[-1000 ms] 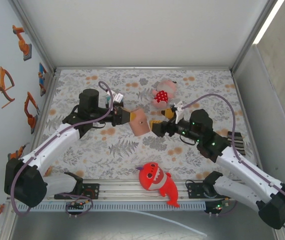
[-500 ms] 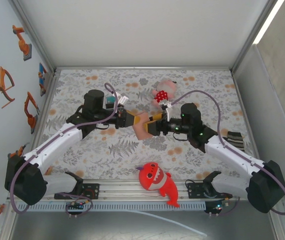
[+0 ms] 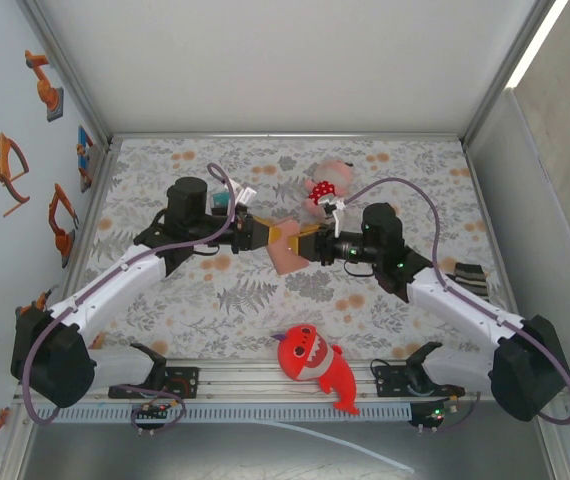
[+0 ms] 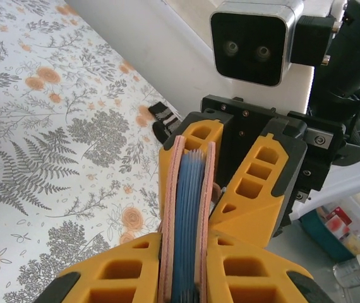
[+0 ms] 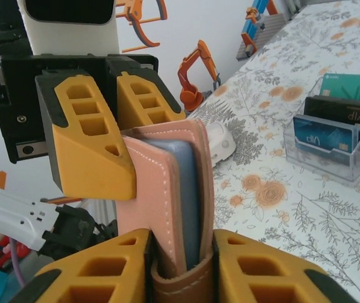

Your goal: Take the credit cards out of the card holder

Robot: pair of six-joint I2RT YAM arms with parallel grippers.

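Pink leather holder [image 3: 283,250] hung above the middle of the table [image 3: 215,300], stood on edge, its long axis running from the left gripper [image 3: 255,236] across to the right gripper [image 3: 305,243]. Each gripper was clamped on one end of it, fingers pressing both flaps. Blue cards [image 4: 186,214] sat packed between the flaps, their edges showing along the open side.
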